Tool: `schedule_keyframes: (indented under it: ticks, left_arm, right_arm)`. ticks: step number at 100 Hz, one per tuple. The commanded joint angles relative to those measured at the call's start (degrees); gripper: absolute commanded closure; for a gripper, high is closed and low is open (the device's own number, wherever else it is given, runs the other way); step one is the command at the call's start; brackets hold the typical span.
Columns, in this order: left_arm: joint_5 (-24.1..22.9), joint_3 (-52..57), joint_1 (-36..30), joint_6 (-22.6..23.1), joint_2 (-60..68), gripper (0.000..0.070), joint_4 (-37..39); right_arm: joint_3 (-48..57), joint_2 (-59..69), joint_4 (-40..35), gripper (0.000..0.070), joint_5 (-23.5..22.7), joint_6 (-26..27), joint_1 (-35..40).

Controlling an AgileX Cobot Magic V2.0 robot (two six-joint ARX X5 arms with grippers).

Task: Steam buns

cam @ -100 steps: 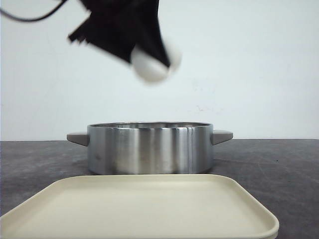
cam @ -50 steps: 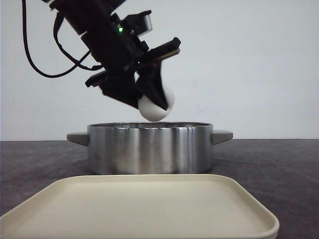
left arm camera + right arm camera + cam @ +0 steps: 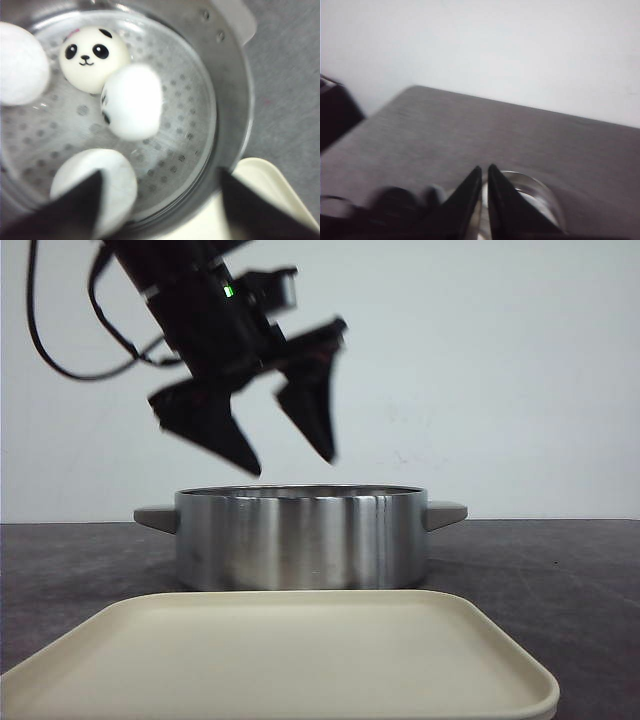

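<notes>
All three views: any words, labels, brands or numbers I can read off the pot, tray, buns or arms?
None.
Pot: bare steel, no marking.
Tray: plain cream, no print.
Buns: only a painted panda face, no text.
Left gripper: a green light on the arm above it, no lettering readable.
Right gripper: plain black, blurred, nothing to read.

1. A dark grey, faintly streaked table point(image 3: 560, 560) carries 2 items.
2. A steel pot point(image 3: 300, 538) with 2 grey side handles stands on the table at centre.
3. A cream tray point(image 3: 290, 655) with rounded corners lies on the table just in front of the pot.
</notes>
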Motion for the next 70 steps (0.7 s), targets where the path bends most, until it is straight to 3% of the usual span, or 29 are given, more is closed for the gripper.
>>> schedule_keyframes:
  ticks: [1,16,33,50,70]
  left_arm:
    - [-1.5,1.6,0.0,0.1,-3.7,0.069,0.0]
    - [-6.2,0.4,0.4,0.4,-15.5,0.069,0.0]
    - [-10.3,-3.1,3.0,0.1,-29.7,0.069,-0.9]
    - [-13.4,-7.4,8.8,-2.8,-40.2,0.0691,-7.2]
    - [-13.7,-10.3,14.6,-3.1,-47.3,0.069,-8.1]
  right_arm:
    - [-0.7,0.3,-0.3,0.0687,1.6,-3.9,1.5]
    - [-10.2,-3.8,4.8,0.0687,5.2,-4.3,5.2]
    - [-30.4,-13.4,23.5,0.0687,7.8,-5.0,9.9]
    - [-48.5,-21.5,39.1,0.0687,10.7,-4.6,12.0]
    - [-57.0,-25.2,43.5,0.0687,11.6,-2.4,12.1]
